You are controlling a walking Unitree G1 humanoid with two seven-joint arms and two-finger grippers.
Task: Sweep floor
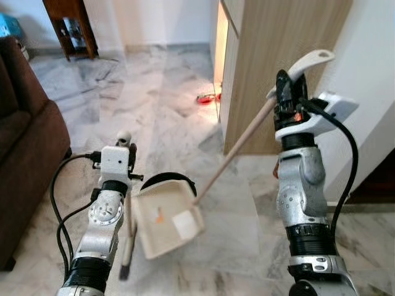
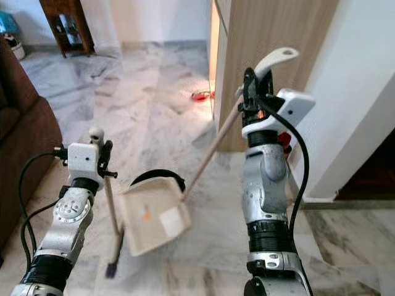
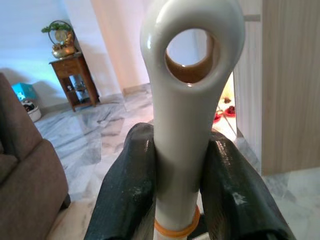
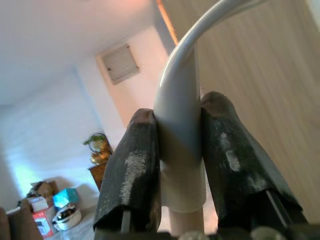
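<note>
- Marble floor (image 1: 154, 105), wood cabinet (image 1: 271, 68) beside the right arm.
- Right gripper (image 1: 285, 92) clamped on the dustpan handle (image 1: 247, 139); dustpan (image 1: 166, 225) hangs below it in the air, scraps inside.
- Left gripper (image 1: 123, 148) clamped on the broom handle (image 3: 190, 115); brush end by the pan.
- Carrying step, likely; next, tip the scraps into the black bin.

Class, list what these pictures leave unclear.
- Head views: small red objects beside the light wooden cabinet, too small to identify.
- Head views: orange speck in the cream plastic dustpan, too small to identify.
- Left eye view: wooden broom's dark head, blurred.
</note>
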